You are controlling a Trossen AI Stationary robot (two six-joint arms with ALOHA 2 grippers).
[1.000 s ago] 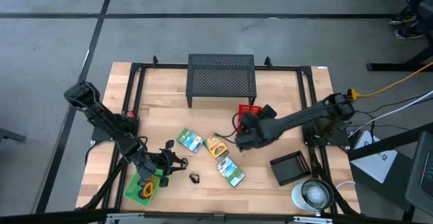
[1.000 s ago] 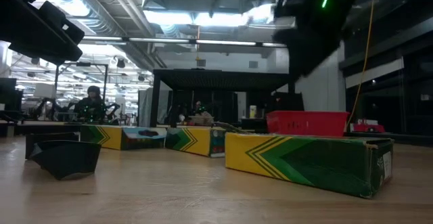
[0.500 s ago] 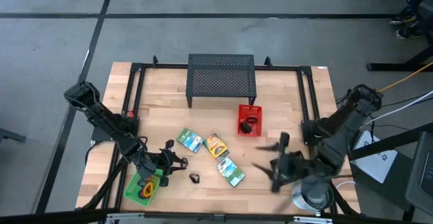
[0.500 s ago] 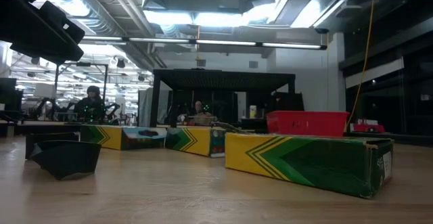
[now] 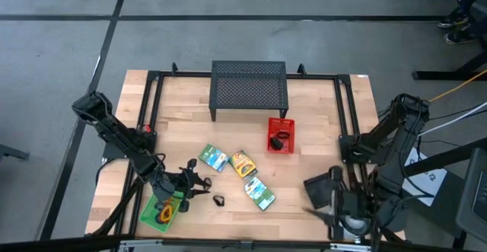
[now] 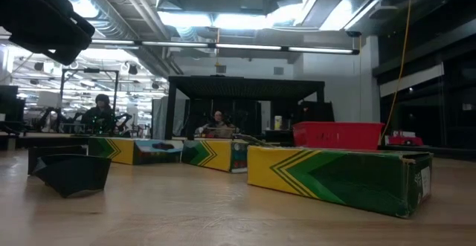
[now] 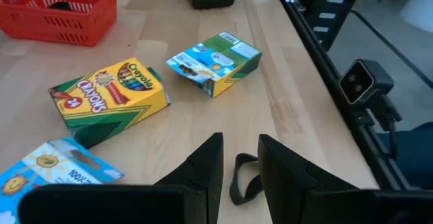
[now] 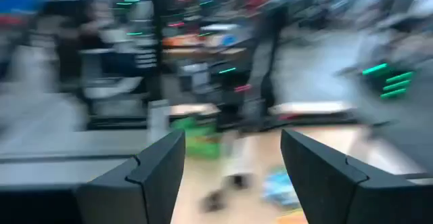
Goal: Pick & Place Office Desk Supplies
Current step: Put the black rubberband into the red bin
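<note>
Counting three crayon packets, one black clip, one red basket

Three printed packets are counted on the surface, plus one red basket, one black mesh stand, and one black clip.

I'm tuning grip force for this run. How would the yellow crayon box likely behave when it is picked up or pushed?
The yellow crayon box looks like thin printed cardboard, so a hard squeeze would probably dent it. It lies flat on its broad face on the wooden table, so it should slide rather than roll or tip. It is probably light for its size.
</note>
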